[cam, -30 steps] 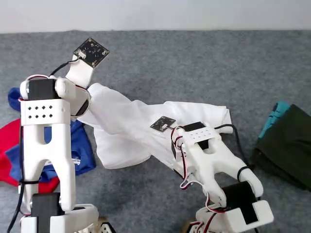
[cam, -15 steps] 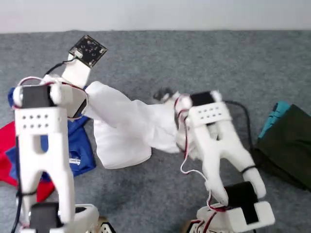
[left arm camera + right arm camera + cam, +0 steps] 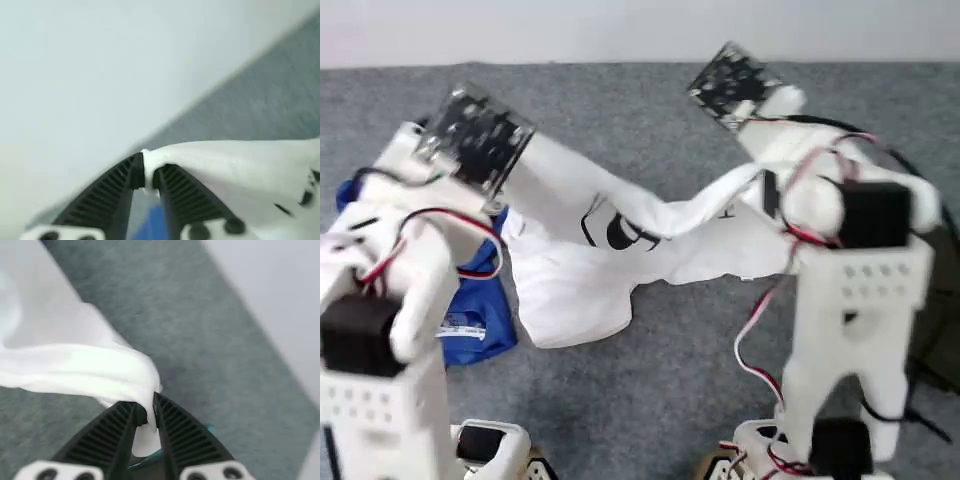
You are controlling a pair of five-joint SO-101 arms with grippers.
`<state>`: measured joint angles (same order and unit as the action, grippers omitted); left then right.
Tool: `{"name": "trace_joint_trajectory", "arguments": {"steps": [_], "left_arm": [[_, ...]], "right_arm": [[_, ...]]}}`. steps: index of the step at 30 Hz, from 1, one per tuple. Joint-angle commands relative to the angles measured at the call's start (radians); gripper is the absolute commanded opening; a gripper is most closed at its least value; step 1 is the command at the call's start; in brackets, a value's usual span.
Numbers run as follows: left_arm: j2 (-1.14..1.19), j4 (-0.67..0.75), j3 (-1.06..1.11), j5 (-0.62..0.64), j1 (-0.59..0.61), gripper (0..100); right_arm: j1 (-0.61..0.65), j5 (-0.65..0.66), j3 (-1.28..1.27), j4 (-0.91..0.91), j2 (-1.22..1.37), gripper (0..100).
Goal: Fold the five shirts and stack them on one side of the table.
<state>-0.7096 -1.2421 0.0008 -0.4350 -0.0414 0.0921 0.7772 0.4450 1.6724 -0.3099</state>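
Grey table (image 3: 670, 400) open around white shirt (image 3: 570, 290)

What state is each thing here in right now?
white shirt: top edge held up, rest draped on the table.
left gripper: shut on the white shirt.
right gripper: shut on the white shirt.
blue shirt: crumpled on the table.

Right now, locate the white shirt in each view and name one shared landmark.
High view: white shirt stretched across the middle of the grey table cover.
Left wrist view: its edge pinched in the left hand.
Right wrist view: a bunched fold pinched in the right hand.
Shared landmark: the grey table cover.
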Motion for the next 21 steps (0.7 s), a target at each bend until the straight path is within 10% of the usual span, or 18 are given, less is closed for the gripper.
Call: {"name": "trace_joint_trajectory", "arguments": {"steps": [1,14,21], "left_arm": [[-0.089,0.133,-0.039,-0.095,0.0,1],[-0.206,0.203,-0.168,-0.511,0.0,1],[-0.203,0.548,-0.136,-0.608,0.081,1]], "right_arm": [[-0.03,0.023,0.141,-0.001,-0.091,1.0],[-0.153,0.087,0.295,-0.252,-0.274,1.0],[-0.255,0.089,0.288,-0.297,-0.275,1.0]]}}
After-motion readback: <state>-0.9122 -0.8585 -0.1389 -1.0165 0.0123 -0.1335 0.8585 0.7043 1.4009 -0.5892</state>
